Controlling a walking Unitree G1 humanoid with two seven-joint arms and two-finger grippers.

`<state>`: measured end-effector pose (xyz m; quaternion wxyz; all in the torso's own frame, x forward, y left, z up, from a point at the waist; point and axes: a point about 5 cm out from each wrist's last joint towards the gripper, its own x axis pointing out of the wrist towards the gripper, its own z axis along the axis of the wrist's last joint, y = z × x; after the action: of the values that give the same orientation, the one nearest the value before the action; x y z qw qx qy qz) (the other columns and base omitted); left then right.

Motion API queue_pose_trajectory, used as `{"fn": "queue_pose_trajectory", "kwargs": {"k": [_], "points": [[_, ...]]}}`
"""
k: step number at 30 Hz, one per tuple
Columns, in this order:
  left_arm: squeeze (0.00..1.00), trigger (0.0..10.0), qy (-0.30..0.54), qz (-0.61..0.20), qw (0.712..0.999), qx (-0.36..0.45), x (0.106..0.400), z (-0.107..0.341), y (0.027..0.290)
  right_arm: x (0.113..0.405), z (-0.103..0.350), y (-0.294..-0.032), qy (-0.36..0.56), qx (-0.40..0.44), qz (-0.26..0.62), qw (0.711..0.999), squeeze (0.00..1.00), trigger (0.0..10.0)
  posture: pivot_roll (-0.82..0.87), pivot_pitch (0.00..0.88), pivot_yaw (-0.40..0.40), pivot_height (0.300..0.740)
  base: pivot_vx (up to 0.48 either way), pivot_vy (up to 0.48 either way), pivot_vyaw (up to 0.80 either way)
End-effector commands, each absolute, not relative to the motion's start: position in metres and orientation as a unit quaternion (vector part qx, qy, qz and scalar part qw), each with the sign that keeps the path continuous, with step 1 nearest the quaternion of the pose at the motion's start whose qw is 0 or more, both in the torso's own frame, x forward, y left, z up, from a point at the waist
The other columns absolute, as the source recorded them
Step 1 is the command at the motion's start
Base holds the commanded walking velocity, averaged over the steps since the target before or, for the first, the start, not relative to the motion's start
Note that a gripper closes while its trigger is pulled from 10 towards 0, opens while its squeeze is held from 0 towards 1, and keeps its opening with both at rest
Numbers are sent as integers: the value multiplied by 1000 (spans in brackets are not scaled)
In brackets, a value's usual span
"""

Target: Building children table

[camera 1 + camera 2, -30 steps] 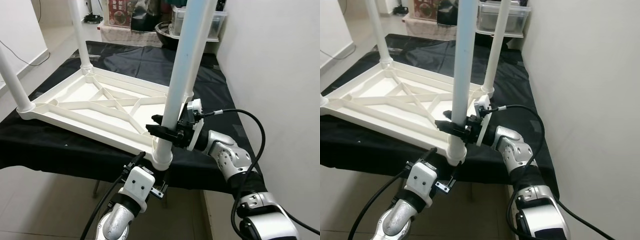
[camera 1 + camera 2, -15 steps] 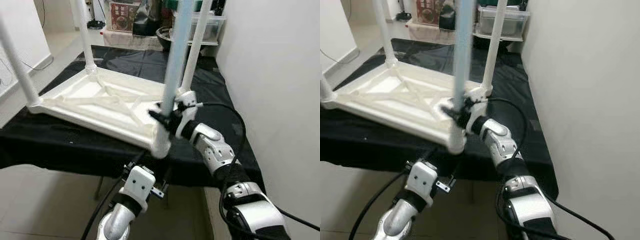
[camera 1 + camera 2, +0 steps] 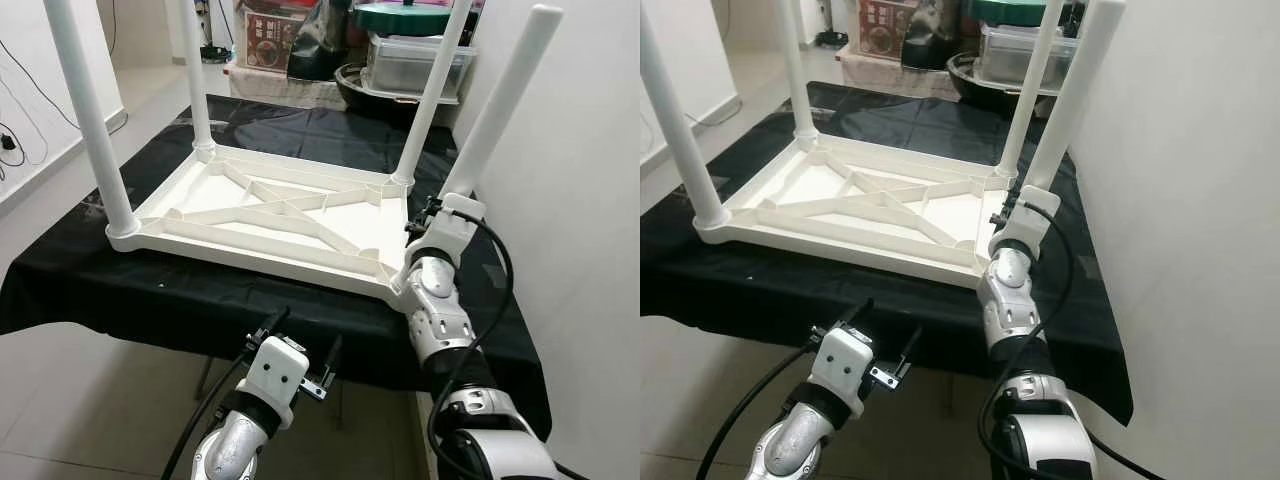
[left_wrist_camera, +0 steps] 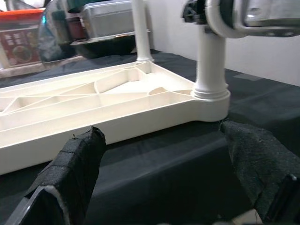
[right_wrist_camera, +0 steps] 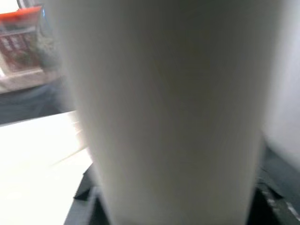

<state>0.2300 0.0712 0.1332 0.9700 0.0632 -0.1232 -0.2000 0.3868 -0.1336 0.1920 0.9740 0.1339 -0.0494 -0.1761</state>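
A white plastic table top (image 3: 250, 245) lies upside down on a table covered in black cloth (image 3: 150, 290), with its legs pointing up. The near right leg (image 3: 495, 105) leans to the right in its corner socket (image 4: 211, 93). My right gripper (image 3: 432, 215) is low on that leg. In the right wrist view the leg (image 5: 164, 108) sits very close between the black fingertips (image 5: 86, 187). My left gripper (image 3: 305, 335) is held open at the cloth's front edge. Its padded fingers (image 4: 70, 168) face the near right corner.
Three other legs stand at the near left (image 3: 90, 120), far left (image 3: 195, 80) and far right (image 3: 430, 100). A white wall (image 3: 580, 200) runs close along the right. Bins and boxes (image 3: 415, 65) crowd the back. Bare floor (image 3: 60, 400) lies to the left.
The near right leg has tipped to the right, so the whole table top shows. My right arm has swung from a sideways reach to straight ahead, staying on the leg. The left gripper has not moved.
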Motion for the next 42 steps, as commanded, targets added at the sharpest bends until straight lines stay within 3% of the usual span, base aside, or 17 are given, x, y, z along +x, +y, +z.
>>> {"fn": "queue_pose_trajectory", "kwargs": {"k": [1, 5, 6, 9, 11, 12, 16, 19, 23, 28, 29, 30, 31, 34, 37, 41, 42], "points": [[0, 10000, -112, -204, 970, 65, 229, 128, 70, 383, 165, -127, 3, 159, -162, 974, 1000, 10000, 108, 98, -89, 740, 0, 0, 0], [0, 10000, -111, -204, 971, 64, 229, 128, 70, 387, 177, -121, -29, 170, -97, 980, 1000, 10000, 104, 95, -88, 740, 0, 0, 0], [0, 10000, -111, -204, 971, 64, 229, 128, 70, 389, 182, -121, -42, 177, -73, 981, 0, 10000, 104, 95, -88, 740, 0, 0, 0], [0, 10000, -110, -205, 970, 64, 229, 128, 70, 391, 187, -119, -49, 198, -23, 979, 0, 10000, 102, 95, -87, 740, 0, 0, 0], [0, 10000, -110, -205, 970, 64, 229, 127, 69, 393, 193, -120, -46, 212, 121, 969, 0, 10000, 101, 89, -87, 740, 0, 0, 0], [0, 10000, -110, -205, 970, 64, 229, 127, 69, 393, 193, -120, -46, 212, 121, 969, 0, 10000, 101, 89, -87, 740, 0, 0, 0], [0, 10000, -110, -205, 970, 65, 229, 127, 69, 381, 195, -115, -28, 199, 332, 921, 0, 10000, 104, 83, -86, 740, 0, 0, 0], [0, 10000, -110, -206, 970, 65, 229, 127, 69, 379, 196, -114, -28, 197, 354, 914, 0, 10000, 104, 83, -86, 740, 0, 0, 0], [0, 10000, -109, -204, 971, 64, 229, 127, 69, 356, 193, -101, -18, 128, 518, 846, 0, 10000, 109, 76, -86, 740, 0, 0, 0], [0, 10000, -110, -204, 971, 64, 228, 127, 69, 347, 188, -93, -4, 98, 578, 810, 0, 10000, 112, 73, -90, 740, 0, 0, 0], [0, 10000, -110, -205, 970, 64, 228, 127, 68, 343, 181, -85, 18, 62, 615, 786, 0, 941, 111, 70, -91, 740, 0, 0, 0], [0, 10000, -110, -205, 970, 64, 228, 127, 68, 343, 181, -85, 18, 62, 615, 786, 0, 941, 111, 70, -91, 740, 0, 0, 0], [0, 10000, -110, -205, 970, 64, 228, 126, 68, 344, 178, -82, 21, 47, 615, 787, 0, 0, 111, 70, -91, 740, 0, 0, 0], [0, 10000, -110, -205, 971, 63, 227, 126, 68, 349, 178, -80, 18, 38, 599, 800, 0, 0, 114, 70, -93, 740, 0, 0, 0], [0, 10000, -110, -205, 971, 63, 227, 126, 68, 357, 180, -81, 8, 41, 551, 834, 0, 0, 113, 71, -92, 740, 0, 0, 0], [0, 10000, -109, -205, 971, 63, 228, 126, 69, 378, 185, -97, -17, 59, 384, 921, 0, 0, 109, 77, -92, 740, 0, 0, 0], [0, 10000, -109, -205, 971, 63, 228, 126, 69, 378, 185, -97, -17, 59, 384, 921, 0, 0, 109, 77, -92, 740, 0, 0, 0]]}}
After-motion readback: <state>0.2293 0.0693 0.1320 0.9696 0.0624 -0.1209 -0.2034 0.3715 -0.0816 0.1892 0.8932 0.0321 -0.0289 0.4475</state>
